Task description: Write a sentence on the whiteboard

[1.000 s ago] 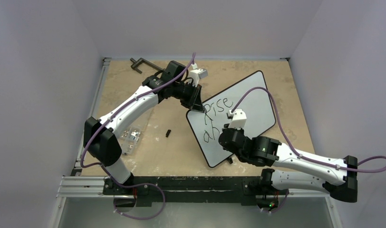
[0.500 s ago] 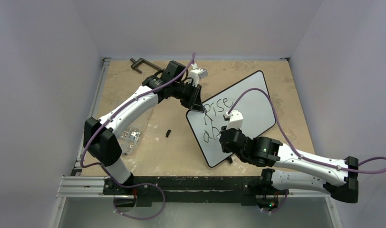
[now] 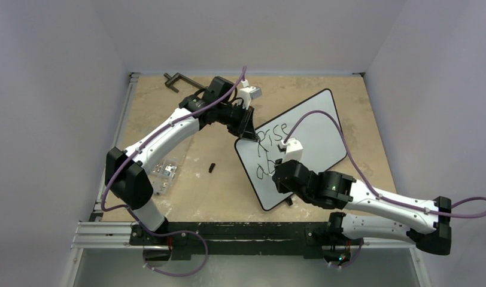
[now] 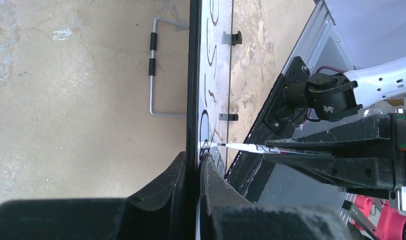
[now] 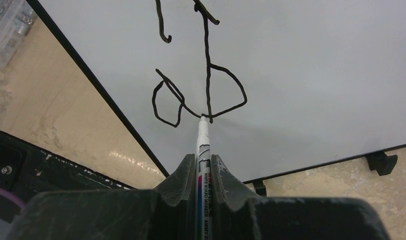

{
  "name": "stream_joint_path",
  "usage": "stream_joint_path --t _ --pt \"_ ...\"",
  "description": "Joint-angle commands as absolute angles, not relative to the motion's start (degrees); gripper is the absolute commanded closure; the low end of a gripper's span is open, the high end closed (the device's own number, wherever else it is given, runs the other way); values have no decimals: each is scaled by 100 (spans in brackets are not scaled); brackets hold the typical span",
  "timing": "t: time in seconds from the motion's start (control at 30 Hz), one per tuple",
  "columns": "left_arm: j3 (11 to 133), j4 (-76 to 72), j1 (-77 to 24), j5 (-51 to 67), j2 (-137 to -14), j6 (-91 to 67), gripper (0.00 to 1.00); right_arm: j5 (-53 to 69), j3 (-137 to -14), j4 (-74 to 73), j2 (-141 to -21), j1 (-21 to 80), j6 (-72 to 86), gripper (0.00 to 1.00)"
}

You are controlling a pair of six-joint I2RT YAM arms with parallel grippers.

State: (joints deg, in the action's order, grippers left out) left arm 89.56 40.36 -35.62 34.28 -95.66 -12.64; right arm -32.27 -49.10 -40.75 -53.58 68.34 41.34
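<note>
The whiteboard (image 3: pixel 315 128) stands tilted on the table, white with a thin black rim. My left gripper (image 3: pixel 248 135) is shut on its upper left edge; in the left wrist view its fingers (image 4: pixel 193 156) pinch the rim (image 4: pixel 193 75). The sentence (image 3: pixel 275 133) reads "Rise" with "ab" below it. My right gripper (image 3: pixel 278 173) is shut on a whiteboard marker (image 5: pixel 203 140). The marker tip touches the board (image 5: pixel 316 75) at the foot of the "b" (image 5: pixel 211 90). The marker (image 4: pixel 251 147) also shows meeting the board in the left wrist view.
A small black marker cap (image 3: pixel 212 168) lies on the table left of the board. A clear plastic box (image 3: pixel 164 174) sits by the left arm. A black clamp (image 3: pixel 181 81) lies at the back left. Black feet (image 5: pixel 381 162) stick out under the board's lower edge.
My right gripper has shifted slightly left along the board with the marker. The left arm and the board have stayed still.
</note>
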Motion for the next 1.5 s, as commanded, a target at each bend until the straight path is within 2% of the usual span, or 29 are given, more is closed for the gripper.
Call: stream_joint_path --t 0.0,0.27,0.77,1.1,1.47 --pt "9164 3897 -3517 2777 -9376 -1168 100 -3243 -5351 -4067 -5182 6831 4206 100" --pt "9106 3755 -3517 3057 -9190 -1408 100 -3547 -5502 -4229 -4446 6830 4142 100" --pt "9066 3650 -3522 3244 -9259 -1600 100 -4276 -5278 -4636 -4517 6832 4344 100" --pt "9088 3696 -3519 3248 -9337 -1591 100 -4093 -4931 -4258 -4217 6826 4369 100" --pt "9071 3691 -3518 3254 -9318 -1599 100 -4548 -4960 -4005 -4590 6750 4254 100"
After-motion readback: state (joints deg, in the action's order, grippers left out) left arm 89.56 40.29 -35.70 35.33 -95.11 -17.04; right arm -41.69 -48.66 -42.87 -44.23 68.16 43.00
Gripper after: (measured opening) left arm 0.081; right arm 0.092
